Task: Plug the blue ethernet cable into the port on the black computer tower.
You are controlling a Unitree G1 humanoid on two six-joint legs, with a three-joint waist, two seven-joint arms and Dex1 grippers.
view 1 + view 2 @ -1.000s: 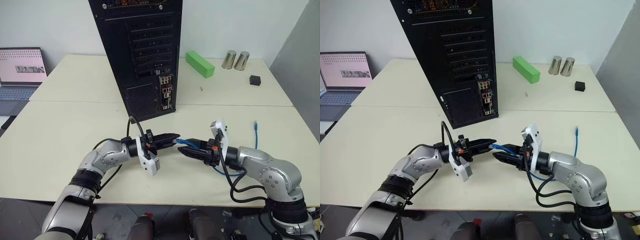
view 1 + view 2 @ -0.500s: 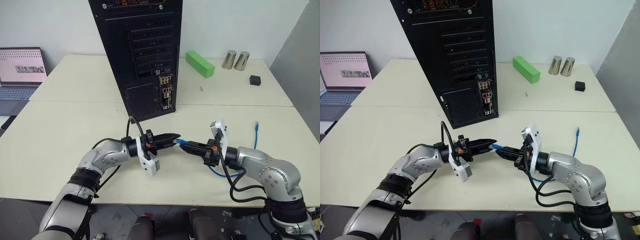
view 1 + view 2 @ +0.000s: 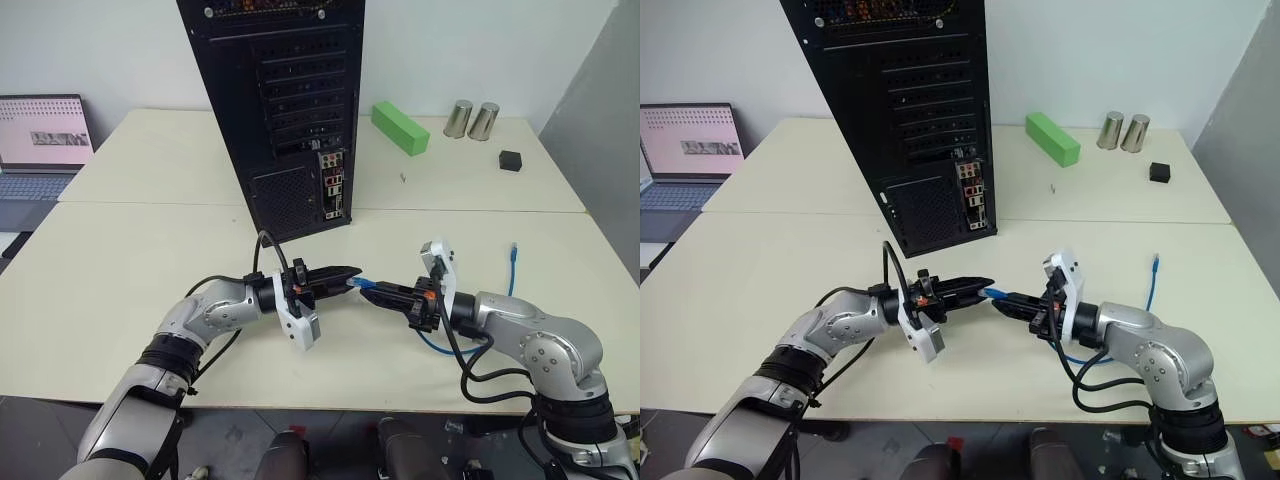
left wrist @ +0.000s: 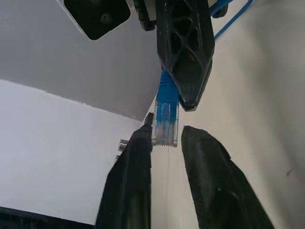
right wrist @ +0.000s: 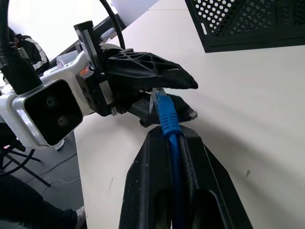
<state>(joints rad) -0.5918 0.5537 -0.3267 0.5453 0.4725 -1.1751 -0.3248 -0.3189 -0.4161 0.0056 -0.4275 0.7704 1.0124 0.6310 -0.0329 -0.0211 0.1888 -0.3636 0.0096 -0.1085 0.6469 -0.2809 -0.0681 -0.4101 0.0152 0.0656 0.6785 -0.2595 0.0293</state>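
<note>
Right gripper (image 3: 372, 292) now clamped on blue ethernet cable (image 5: 167, 117), left gripper (image 3: 352, 273) fingers parted around plug; no legible writing.

Blue ethernet cable (image 5: 167, 119): smooth glossy plastic jacket, clear plastic plug at the tip; both end effectors, left end effector (image 3: 352, 274) and right end effector (image 3: 372, 296), have matt black plastic fingers with lattice-like cutouts. Black computer tower (image 3: 285, 110) is matt black perforated metal with a shiny silver connector strip (image 3: 332, 186); desk (image 3: 130, 260) is smooth matt cream. Two cans (image 3: 471, 119) look brushed metal, green block (image 3: 400, 127) matt.
</note>
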